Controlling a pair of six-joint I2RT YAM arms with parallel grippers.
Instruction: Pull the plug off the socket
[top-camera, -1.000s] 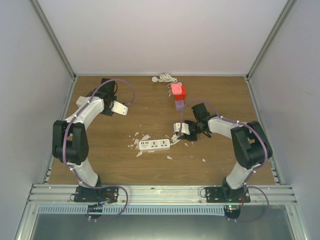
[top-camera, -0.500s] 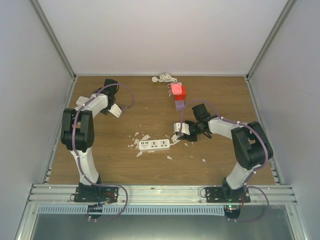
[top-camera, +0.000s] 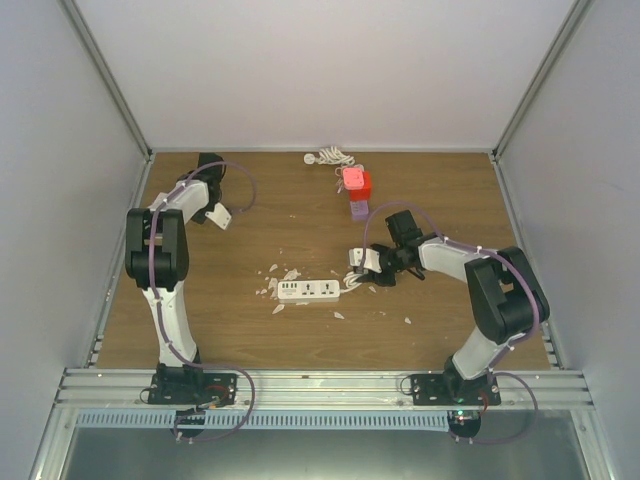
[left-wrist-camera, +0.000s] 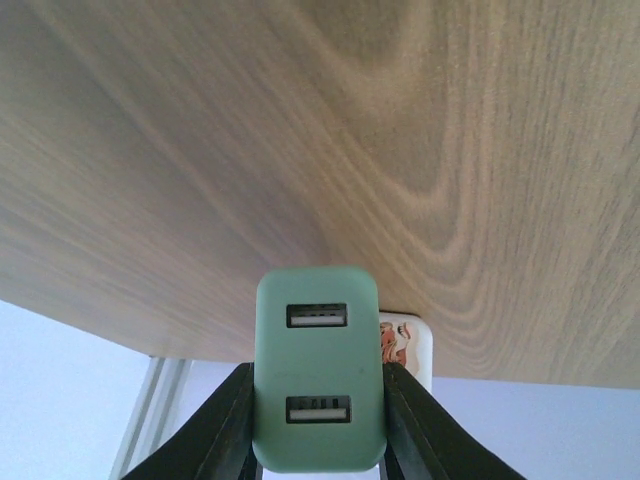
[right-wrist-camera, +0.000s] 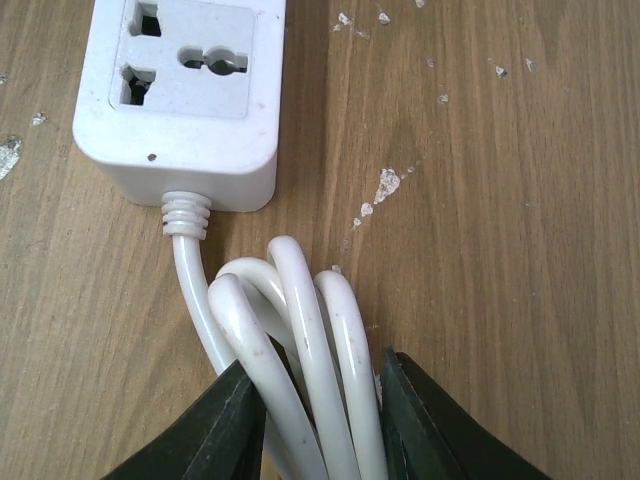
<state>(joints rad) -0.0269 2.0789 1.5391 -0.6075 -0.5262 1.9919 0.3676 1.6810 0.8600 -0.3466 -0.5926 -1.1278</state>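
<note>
1. Looking from above, your left gripper sits well apart from the power strip.
2. Left wrist: it pinches the green plug, already free; loosen and you drop it.
3. Right wrist: your right gripper clamps the coiled cord; lifting drags the power strip.

The end of a white power strip lies at the upper left on a wooden table, its last outlet facing up with its dark holes showing. A white cord leaves the strip through a ribbed collar, runs toward the camera and doubles back into several tight loops. The loops sit bunched between the two black fingers of the right gripper at the bottom edge, which press on the bundle from both sides. Small white flecks dot the wood to the right of the strip.
</note>
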